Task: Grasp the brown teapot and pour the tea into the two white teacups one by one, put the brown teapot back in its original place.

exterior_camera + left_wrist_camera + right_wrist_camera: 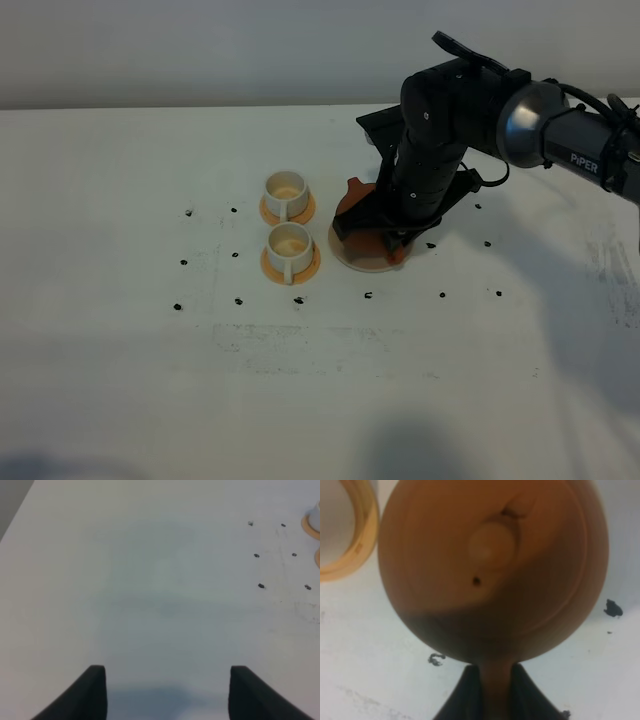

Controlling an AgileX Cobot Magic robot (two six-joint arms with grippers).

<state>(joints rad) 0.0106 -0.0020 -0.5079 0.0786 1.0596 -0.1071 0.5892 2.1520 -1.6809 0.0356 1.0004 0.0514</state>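
Brown teapot [490, 570], one, handle clamped in the right gripper [495, 692]; two white teacups [285, 190] [290, 243] near; left gripper [167, 672] gapes empty over open table [150, 580].

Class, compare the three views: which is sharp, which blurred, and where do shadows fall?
Exterior high: sharp, evenly lit, soft shadows across the near table. Right wrist: brown teapot fills the frame, blurred, partly shaded. Left wrist: pale, low contrast, faint shadow by the left gripper.
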